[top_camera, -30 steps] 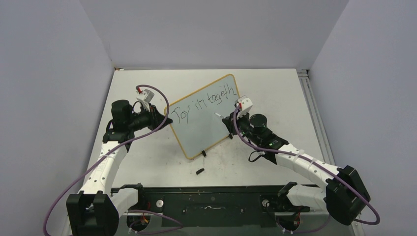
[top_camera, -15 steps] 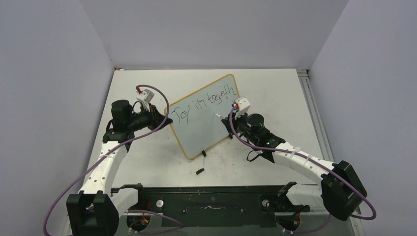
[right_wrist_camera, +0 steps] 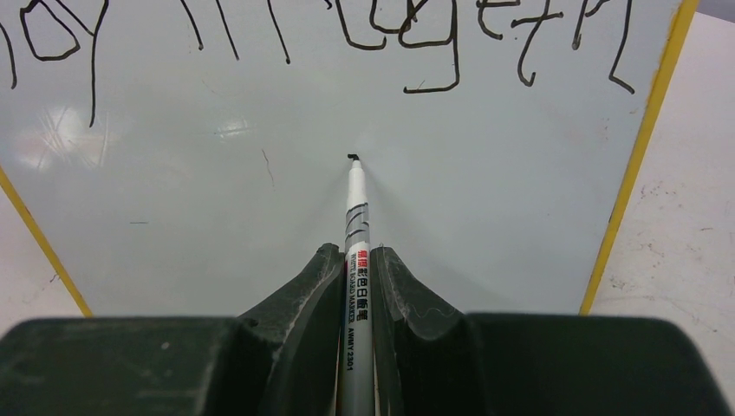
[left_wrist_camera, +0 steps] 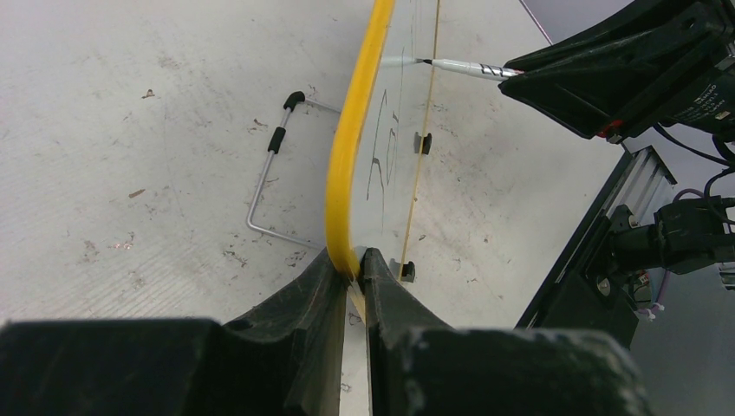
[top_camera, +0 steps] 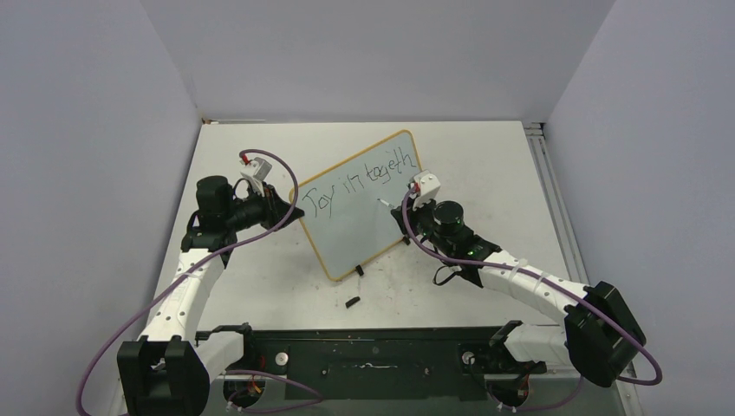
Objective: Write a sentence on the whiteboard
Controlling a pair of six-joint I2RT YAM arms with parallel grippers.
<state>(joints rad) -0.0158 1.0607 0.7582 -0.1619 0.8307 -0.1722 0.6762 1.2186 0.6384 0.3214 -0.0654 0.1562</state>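
Note:
The whiteboard (top_camera: 354, 232) stands tilted on the table, with a yellow frame (left_wrist_camera: 357, 130) and a pale glossy face (right_wrist_camera: 494, 191). The sentence (top_camera: 361, 182) runs along its upper part in black, reading roughly "Joy in togeth" (right_wrist_camera: 407, 35). My left gripper (top_camera: 295, 214) is shut on the board's left edge, its jaws pinching the yellow frame (left_wrist_camera: 354, 262). My right gripper (right_wrist_camera: 357, 257) is shut on a white marker (right_wrist_camera: 356, 227). The marker's tip touches the board below the written line, where a tiny black stroke shows. In the overhead view the right gripper (top_camera: 400, 213) sits at the board's right side.
A small black marker cap (top_camera: 351, 302) lies on the table in front of the board. Two black clip feet (top_camera: 359, 270) hold its lower edge. A bent wire stand (left_wrist_camera: 270, 173) lies behind it. A metal rail (top_camera: 548, 186) runs along the table's right edge.
My right arm has edged slightly left, toward the board, with the marker in it. The board and the left arm have not moved.

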